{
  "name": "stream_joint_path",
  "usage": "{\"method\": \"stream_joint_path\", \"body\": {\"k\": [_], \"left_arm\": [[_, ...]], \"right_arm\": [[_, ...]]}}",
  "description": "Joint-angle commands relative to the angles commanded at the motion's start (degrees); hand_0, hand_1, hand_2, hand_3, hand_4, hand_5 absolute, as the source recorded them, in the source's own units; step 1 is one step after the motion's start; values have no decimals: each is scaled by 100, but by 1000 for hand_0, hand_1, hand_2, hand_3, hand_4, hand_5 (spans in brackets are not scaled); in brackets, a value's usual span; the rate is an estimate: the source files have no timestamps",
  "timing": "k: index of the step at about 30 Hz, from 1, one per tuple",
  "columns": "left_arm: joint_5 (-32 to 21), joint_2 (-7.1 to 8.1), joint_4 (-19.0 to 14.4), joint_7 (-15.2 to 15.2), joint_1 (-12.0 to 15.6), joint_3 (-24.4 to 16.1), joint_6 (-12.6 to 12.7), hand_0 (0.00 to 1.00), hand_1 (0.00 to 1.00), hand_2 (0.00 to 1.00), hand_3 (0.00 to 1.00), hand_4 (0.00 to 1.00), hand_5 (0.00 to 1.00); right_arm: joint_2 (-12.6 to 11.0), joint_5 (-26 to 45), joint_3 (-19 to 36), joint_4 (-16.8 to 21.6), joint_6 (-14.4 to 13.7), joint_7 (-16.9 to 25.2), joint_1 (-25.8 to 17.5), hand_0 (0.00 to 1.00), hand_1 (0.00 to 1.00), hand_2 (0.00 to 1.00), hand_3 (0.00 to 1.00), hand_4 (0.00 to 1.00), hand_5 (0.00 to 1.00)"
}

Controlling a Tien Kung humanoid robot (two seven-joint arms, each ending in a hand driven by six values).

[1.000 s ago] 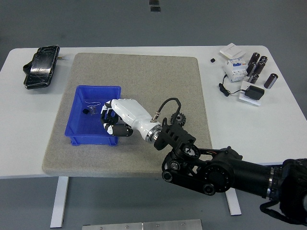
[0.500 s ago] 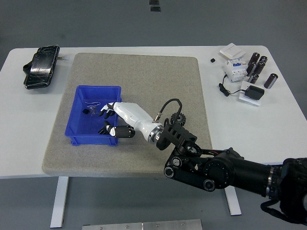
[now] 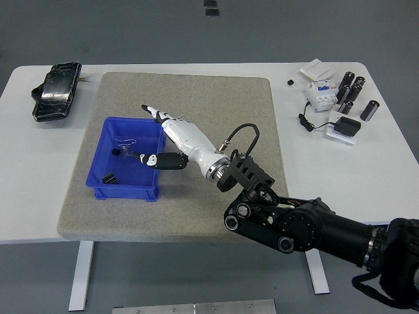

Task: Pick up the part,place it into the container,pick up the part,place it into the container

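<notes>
The right hand point(image 3: 171, 139) hangs over the right wall of the blue bin point(image 3: 105, 139) with its fingers spread and nothing between them; a small dark part point(image 3: 110, 178) lies on the bin floor near the front-left corner, so one drop looks done. A second small dark piece point(image 3: 119, 152) sits farther back in the bin beside a thin clear or wiry scrap point(image 3: 126, 140) — whether that piece is the other part or something else is hard to tell at this size. If it is, both placements may be finished; if not, one more pick and drop remains, and no loose part is plainly visible on the grey mat point(image 3: 216, 98), where the arm hides the ground to the bin's right.

The bin rests on the left half of the mat on the white table point(image 3: 393, 163); a black pouch point(image 3: 55, 91) lies at the far left, off the mat. At the far right stand several dark cylinders point(image 3: 350, 91), a white switch unit point(image 3: 321, 93), a white card point(image 3: 315, 69) and a black adapter point(image 3: 345, 126) with its cable — all well apart from the bin. Nothing crowds the hand except the bin's own walls; the left arm is not in view.
</notes>
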Motion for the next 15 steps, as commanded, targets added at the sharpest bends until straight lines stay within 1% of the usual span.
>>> {"method": "stream_joint_path", "body": {"k": [2, 4, 5, 8, 10, 11, 15], "left_arm": [[-5, -17, 0, -8, 7, 7, -1, 676, 649, 625, 628, 704, 642], [1, -34, 0, -8, 18, 7, -2, 676, 649, 625, 628, 704, 642], [0, -43, 0, -9, 25, 8, -2, 676, 649, 622, 627, 701, 641], [8, -64, 0, -9, 49, 5, -3, 676, 649, 622, 627, 701, 641], [25, -68, 0, -14, 53, -11, -3, 676, 649, 622, 627, 701, 641], [35, -69, 0, -18, 52, -17, -4, 676, 649, 621, 620, 689, 636], [68, -67, 0, -39, 29, -34, -10, 676, 649, 621, 620, 689, 636]], "right_arm": [[-16, -322, 269, -8, 139, -255, -134, 765, 788, 837, 952, 792, 481], [-145, -637, 493, 24, 225, -459, -304, 765, 788, 837, 952, 792, 481], [-224, -803, 601, 40, 262, -551, -382, 656, 721, 794, 900, 780, 473], [-518, -1339, 914, 96, 460, -837, -612, 656, 721, 794, 900, 780, 473], [-667, -1674, 1004, 119, 600, -974, -706, 656, 721, 794, 900, 780, 473], [-729, -1853, 1033, 125, 671, -1037, -745, 574, 696, 786, 884, 765, 459], [-877, -2454, 1086, 146, 918, -1195, -830, 574, 696, 786, 884, 765, 459]]}}
